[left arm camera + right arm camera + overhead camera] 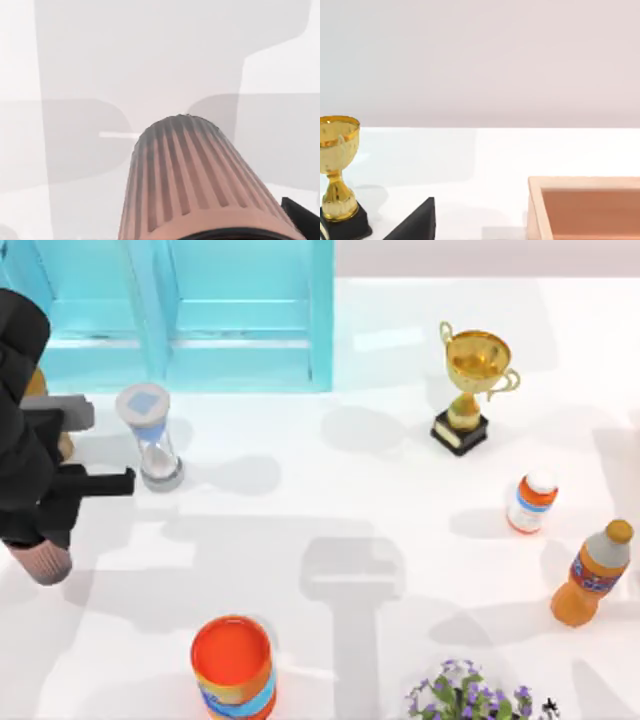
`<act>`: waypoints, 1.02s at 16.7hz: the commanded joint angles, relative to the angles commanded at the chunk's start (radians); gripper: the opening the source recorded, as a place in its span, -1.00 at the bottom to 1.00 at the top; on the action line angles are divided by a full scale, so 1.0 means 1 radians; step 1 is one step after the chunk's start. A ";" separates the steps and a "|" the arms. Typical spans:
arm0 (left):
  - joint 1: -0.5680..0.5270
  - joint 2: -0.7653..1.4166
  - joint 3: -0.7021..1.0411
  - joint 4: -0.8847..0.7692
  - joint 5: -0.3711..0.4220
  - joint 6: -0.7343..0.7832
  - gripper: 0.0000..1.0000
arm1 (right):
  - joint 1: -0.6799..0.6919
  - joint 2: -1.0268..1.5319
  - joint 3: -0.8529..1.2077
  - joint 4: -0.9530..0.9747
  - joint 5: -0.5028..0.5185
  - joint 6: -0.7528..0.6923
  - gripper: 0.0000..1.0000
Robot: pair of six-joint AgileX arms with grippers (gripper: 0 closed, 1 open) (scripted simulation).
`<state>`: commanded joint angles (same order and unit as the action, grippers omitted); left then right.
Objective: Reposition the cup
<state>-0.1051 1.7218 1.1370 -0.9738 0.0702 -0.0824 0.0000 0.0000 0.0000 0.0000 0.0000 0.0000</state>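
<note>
White table (400, 490): at its left edge, left hand (42, 538) is clamped on the cup (42, 562).

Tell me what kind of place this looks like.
Probably a rendered tabletop test scene, not a real room: a plain white table strewn with unrelated props, such as a gold trophy, an hourglass and an orange can.

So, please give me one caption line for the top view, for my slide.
Left tool at the table's left edge holds the ribbed cup, with hourglass nearby.
</note>
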 joint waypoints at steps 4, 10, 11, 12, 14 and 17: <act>0.004 0.022 -0.054 0.077 0.001 0.004 -1.00 | 0.000 0.000 0.000 0.000 0.000 0.000 1.00; 0.006 0.027 -0.064 0.090 0.001 0.005 -0.85 | 0.000 0.000 0.000 0.000 0.000 0.000 1.00; 0.006 0.027 -0.064 0.090 0.001 0.005 -0.70 | 0.000 0.000 0.000 0.000 0.000 0.000 1.00; 0.006 0.027 -0.064 0.090 0.001 0.005 -0.55 | 0.000 0.000 0.000 0.000 0.000 0.000 1.00; 0.006 0.027 -0.064 0.090 0.001 0.005 -0.25 | 0.000 0.000 0.000 0.000 0.000 0.000 1.00; 0.006 0.027 -0.064 0.090 0.001 0.005 0.21 | 0.000 0.000 0.000 0.000 0.000 0.000 1.00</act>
<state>-0.0996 1.7489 1.0733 -0.8842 0.0716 -0.0772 0.0000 0.0000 0.0000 0.0000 0.0000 0.0000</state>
